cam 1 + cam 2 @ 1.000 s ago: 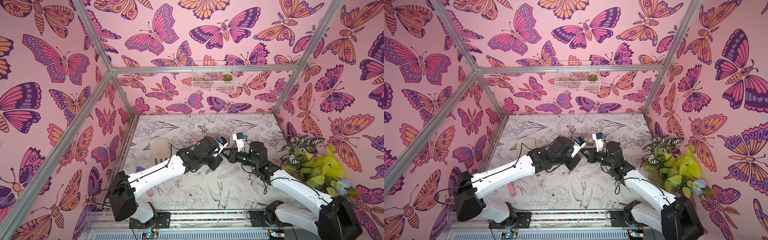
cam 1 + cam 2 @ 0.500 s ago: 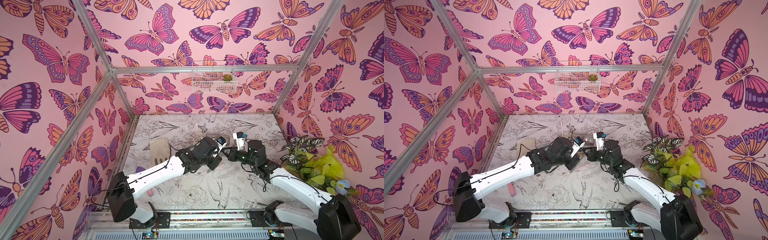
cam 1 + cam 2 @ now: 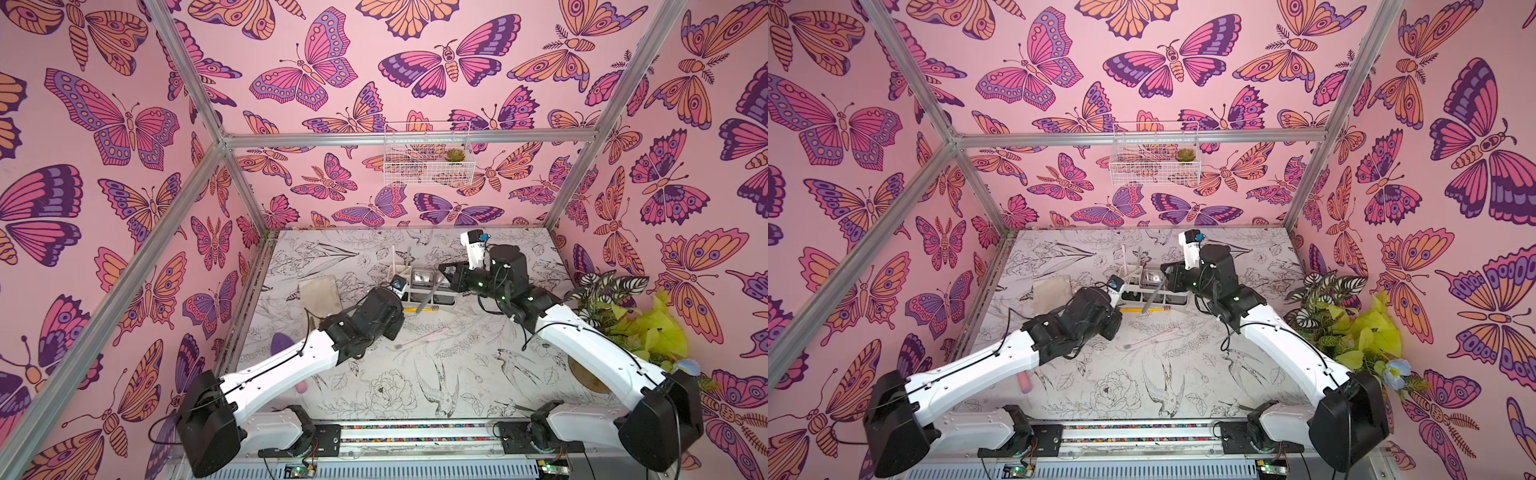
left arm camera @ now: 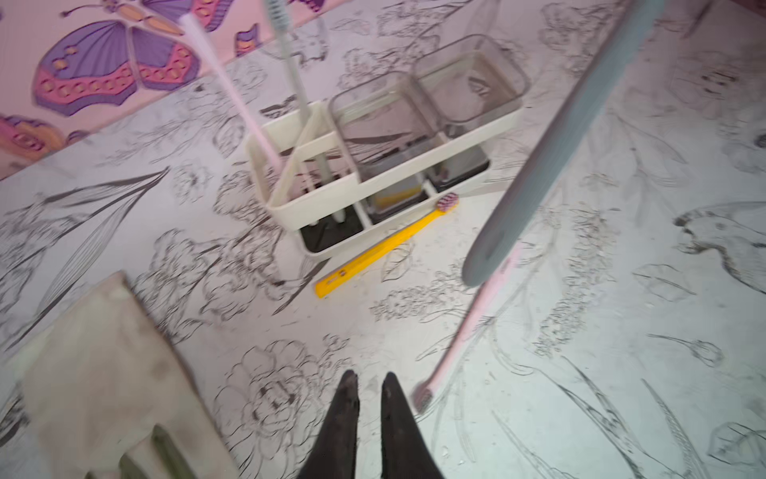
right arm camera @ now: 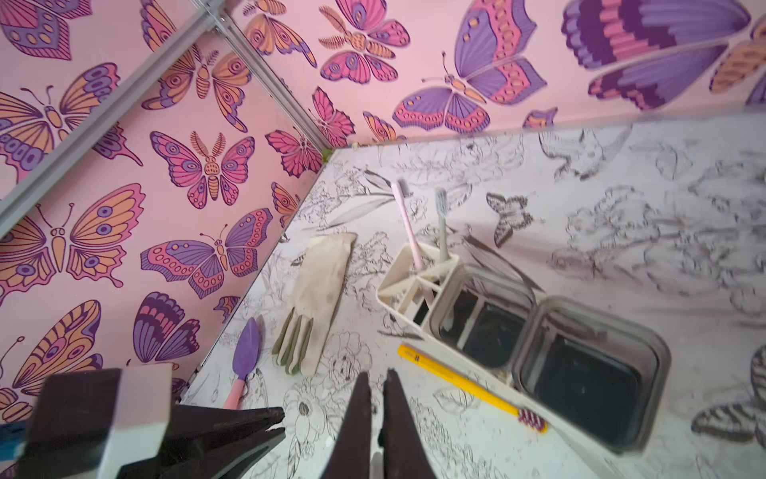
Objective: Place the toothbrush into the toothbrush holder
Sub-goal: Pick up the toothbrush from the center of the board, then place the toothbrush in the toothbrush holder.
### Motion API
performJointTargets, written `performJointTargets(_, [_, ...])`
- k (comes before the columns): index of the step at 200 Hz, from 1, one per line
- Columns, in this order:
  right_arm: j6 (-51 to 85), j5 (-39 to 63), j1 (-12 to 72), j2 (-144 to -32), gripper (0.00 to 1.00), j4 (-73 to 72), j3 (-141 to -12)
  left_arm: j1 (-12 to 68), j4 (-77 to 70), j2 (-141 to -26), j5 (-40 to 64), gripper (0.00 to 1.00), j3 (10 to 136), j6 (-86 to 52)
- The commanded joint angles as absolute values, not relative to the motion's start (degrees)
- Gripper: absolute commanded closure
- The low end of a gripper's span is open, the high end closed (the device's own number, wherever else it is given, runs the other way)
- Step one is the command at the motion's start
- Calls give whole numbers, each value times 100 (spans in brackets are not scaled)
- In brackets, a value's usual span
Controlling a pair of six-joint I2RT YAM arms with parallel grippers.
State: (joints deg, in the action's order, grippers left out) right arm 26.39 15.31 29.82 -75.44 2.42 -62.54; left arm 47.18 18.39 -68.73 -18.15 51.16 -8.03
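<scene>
Right tool (image 5: pixel 376 379): grips grey toothbrush (image 3: pixel 429 295), slanting down before holder (image 4: pixel 286 211)'s cups (image 4: pixel 381 120)
Slots (image 5: pixel 414 282): holder's other end, nearer left arm (image 3: pixel 291 361)
Left tool (image 4: pixel 370 383): slightly parted, empty

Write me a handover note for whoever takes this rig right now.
Left claw: barely parted, empty.
Right claw: shut on the long grey toothbrush, which hangs tilted beside the white oblong toothbrush holder.
Done: a pale pink toothbrush and a pale grey one stand in the holder's slot section.
Left: slot the held one. A yellow toothbrush lies beside the holder, and a loose pink toothbrush lies on the table.
</scene>
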Motion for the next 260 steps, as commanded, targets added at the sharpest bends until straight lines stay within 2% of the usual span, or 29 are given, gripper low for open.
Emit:
performJointTargets(1, [2253,1377,3085,-7932,100,594,-6983,4623,1337,-6506,-2453,83,4746,-792])
performJointTargets(67, [2101,941,3085,-8502,100,891,-8194,4623,406,-6194,-2694,75,3774,-665])
performJointTargets(162, [1749,1063,3101,-10282,100,1537,-10197,4610,472,-5145,-3600,67,3325,-708])
performJointTargets(260, [1370,813,3143,-11204,100,1749,-11002,4605,417,-5563,-3691,65,3375,-696])
